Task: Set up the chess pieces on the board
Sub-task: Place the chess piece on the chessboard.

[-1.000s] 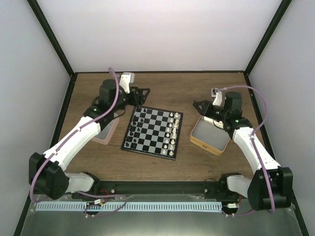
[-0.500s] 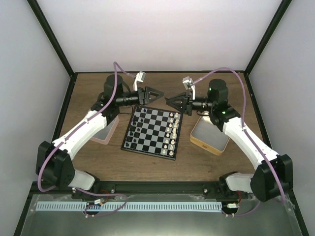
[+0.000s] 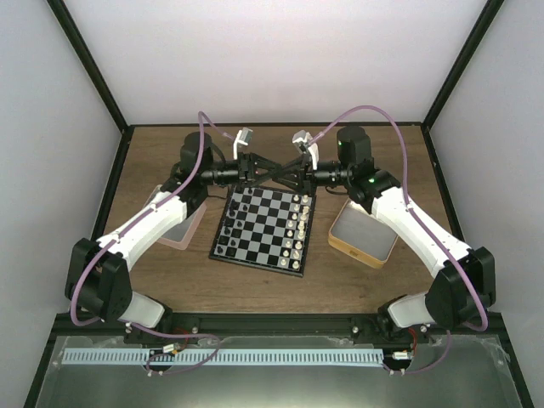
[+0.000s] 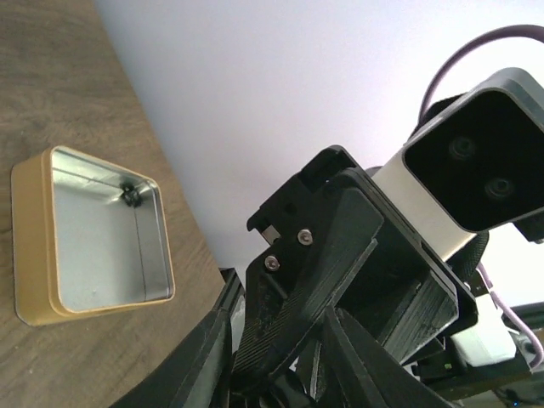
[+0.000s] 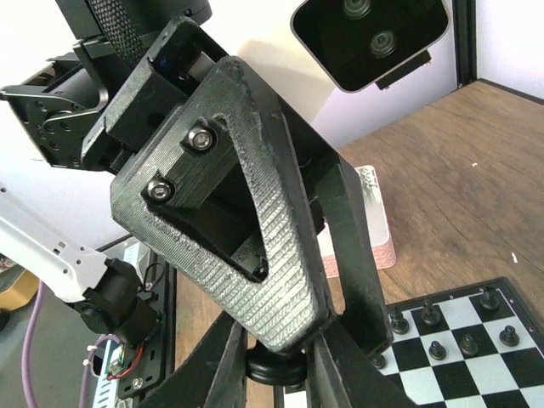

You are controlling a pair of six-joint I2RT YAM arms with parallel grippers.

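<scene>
Left arm (image 3: pixel 144 225) and right arm (image 3: pixel 416 225) raised, reaching inward, left gripper (image 4: pixel 280 374) and right gripper (image 5: pixel 274 361) tip to tip, fingers interleaved (right pinching a small black chess piece (image 5: pixel 272 372)).

**Colours and patterns.** Board (image 3: pixel 265 228): black and pale grey-white checks inside a thin black rim. Chess pieces (image 3: pixel 229 240): black. Chessmen (image 3: pixel 297 223) facing them: white. Desk (image 3: pixel 280 289): brown wood grain. Tray (image 3: pixel 350 254): tan outside, silvery inside. Box (image 3: pixel 183 236): pink outside, greyish inside. Left arm (image 3: pixel 144 225) and right arm (image 3: pixel 416 229): white shells, black joints. Cables (image 3: pixel 367 107): purple.
</scene>
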